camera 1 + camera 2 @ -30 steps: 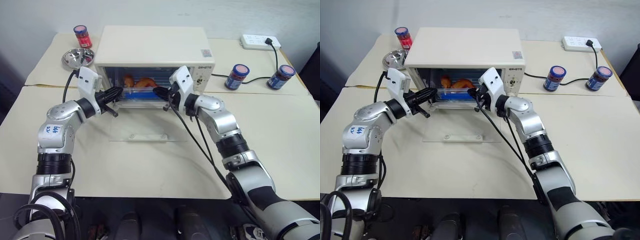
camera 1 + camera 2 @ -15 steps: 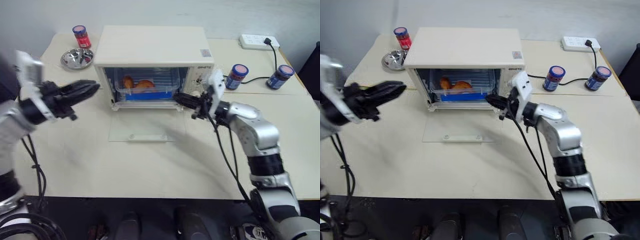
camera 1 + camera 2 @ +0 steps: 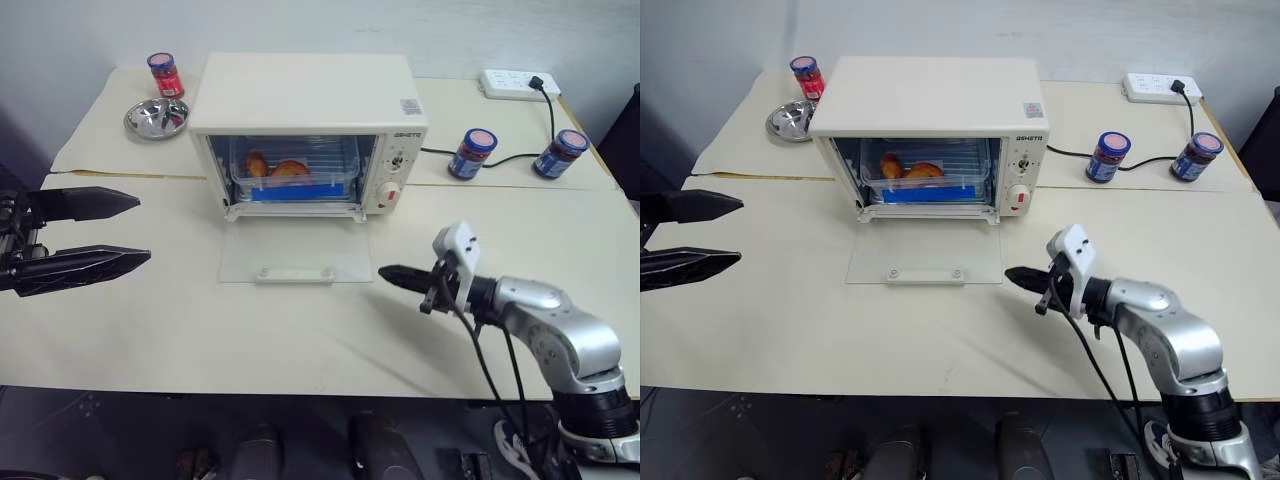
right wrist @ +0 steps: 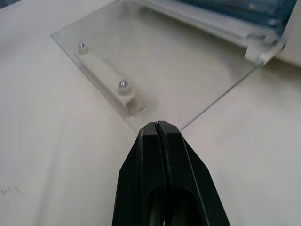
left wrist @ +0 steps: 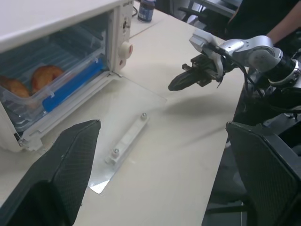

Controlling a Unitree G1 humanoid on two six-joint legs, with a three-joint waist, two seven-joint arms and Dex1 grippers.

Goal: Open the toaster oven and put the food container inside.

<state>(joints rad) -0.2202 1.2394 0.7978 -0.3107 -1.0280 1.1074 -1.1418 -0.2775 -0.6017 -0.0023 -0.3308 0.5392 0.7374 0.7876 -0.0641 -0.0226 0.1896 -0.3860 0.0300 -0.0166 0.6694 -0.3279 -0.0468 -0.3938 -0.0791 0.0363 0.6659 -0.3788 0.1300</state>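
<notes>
The cream toaster oven (image 3: pixel 308 95) stands at the back of the table with its glass door (image 3: pixel 295 250) folded flat down in front. Inside it sits the clear food container (image 3: pixel 292 172) with a blue strip and orange-brown food. My left gripper (image 3: pixel 130 232) is open and empty at the far left, well away from the oven; its wide-spread fingers (image 5: pixel 70 162) frame the left wrist view. My right gripper (image 3: pixel 385 272) is shut and empty, hovering just off the door's right front corner, its tip (image 4: pixel 157 126) close to that corner.
A steel bowl (image 3: pixel 156 117) and a red jar (image 3: pixel 165 74) sit at the back left. Two small jars (image 3: pixel 473 151) (image 3: pixel 559 152) and a white power strip (image 3: pixel 516 82) with a black cable lie at the back right.
Both arms pulled back from the oven mouth, leaving the container inside. The left gripper opened wide and swung out left; the right, still shut, dropped to the door's right front corner.
</notes>
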